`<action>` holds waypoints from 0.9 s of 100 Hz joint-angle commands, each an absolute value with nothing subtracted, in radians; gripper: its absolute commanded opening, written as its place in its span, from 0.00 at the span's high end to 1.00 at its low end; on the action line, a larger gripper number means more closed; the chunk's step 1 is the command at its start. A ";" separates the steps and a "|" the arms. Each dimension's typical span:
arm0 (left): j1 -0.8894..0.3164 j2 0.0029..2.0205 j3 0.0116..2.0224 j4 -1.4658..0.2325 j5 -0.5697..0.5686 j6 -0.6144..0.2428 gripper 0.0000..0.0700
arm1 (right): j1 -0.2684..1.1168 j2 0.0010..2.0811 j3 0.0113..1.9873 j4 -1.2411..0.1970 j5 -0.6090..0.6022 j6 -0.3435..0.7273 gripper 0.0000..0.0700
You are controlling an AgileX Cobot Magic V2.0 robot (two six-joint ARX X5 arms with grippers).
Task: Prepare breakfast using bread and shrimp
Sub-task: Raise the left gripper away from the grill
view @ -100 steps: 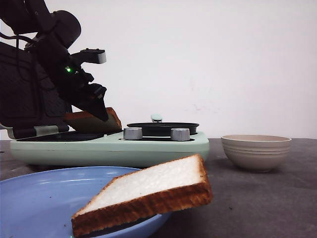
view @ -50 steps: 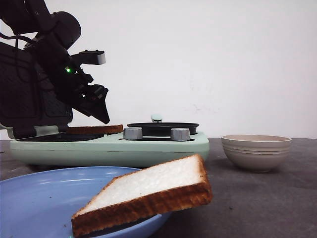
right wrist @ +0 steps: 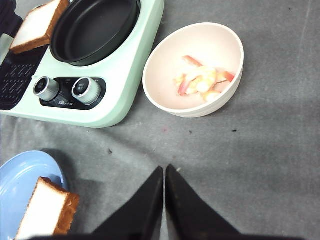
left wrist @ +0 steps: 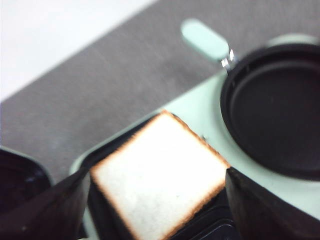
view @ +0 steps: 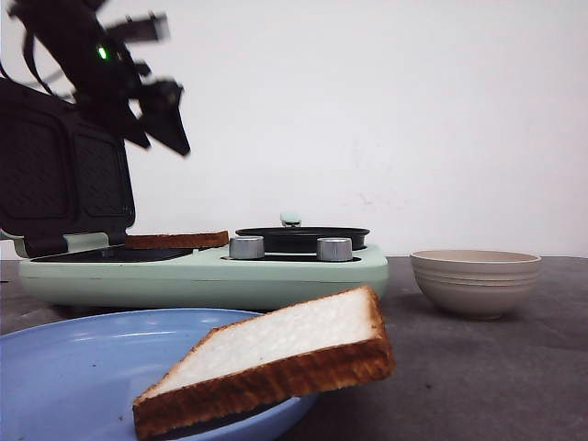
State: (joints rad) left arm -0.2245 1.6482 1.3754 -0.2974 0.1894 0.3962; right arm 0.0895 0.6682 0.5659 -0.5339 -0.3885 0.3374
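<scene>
One bread slice [view: 176,240] lies flat on the dark grill plate of the mint-green breakfast maker [view: 202,271]. My left gripper [view: 165,140] hangs well above it, blurred; in the left wrist view the gripper [left wrist: 157,175] is open, its fingers wide on either side of that slice [left wrist: 160,180] and not touching it. A second bread slice [view: 276,358] leans on the rim of the blue plate [view: 64,367]. Shrimp [right wrist: 202,80] lie in the cream bowl [right wrist: 165,92]. My right gripper [right wrist: 164,170] is shut and empty above the grey table, out of the front view.
The breakfast maker's lid [view: 55,175] stands open at the left. A black round pan [view: 301,237] with a pale green knob [view: 290,219] sits on its right half, above two silver dials [view: 246,247]. The bowl [view: 475,280] stands right of the machine.
The left gripper let go of the bread slice, which dropped from tilted to flat on the grill plate. The gripper then rose up and to the left. Right arm unchanged.
</scene>
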 commanded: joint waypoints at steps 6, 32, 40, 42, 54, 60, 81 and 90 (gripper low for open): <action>-0.214 1.610 1.398 -0.330 0.196 0.334 0.32 | 0.090 0.671 0.581 -0.525 -0.385 0.329 1.00; -0.152 1.489 1.398 -0.395 0.328 0.143 0.32 | 0.090 0.671 0.581 -0.536 -0.405 0.329 1.00; -0.132 1.456 1.398 -0.414 0.383 0.101 0.32 | 0.090 0.671 0.581 -0.554 -0.424 0.329 1.00; -0.128 1.448 1.398 -0.422 0.393 0.093 0.32 | 0.090 0.671 0.581 -0.558 -0.428 0.329 1.00; -0.108 1.399 1.398 -0.472 0.467 0.085 0.32 | 0.090 0.671 0.581 -0.590 -0.461 0.328 1.00; -0.100 1.373 1.396 -0.494 0.508 0.085 0.32 | 0.090 0.671 0.581 -0.604 -0.480 0.327 1.00; -0.096 1.267 1.361 -0.526 0.559 0.036 0.33 | 0.090 0.671 0.581 -0.634 -0.582 0.326 0.99; -0.097 1.205 1.299 -0.515 0.558 0.032 0.33 | 0.090 0.671 0.581 -0.638 -0.623 0.330 0.98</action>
State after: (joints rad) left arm -0.0959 1.2270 1.3289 -0.5243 0.5533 0.0513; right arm 0.0895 0.6682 0.5659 -0.6415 -0.6010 0.3374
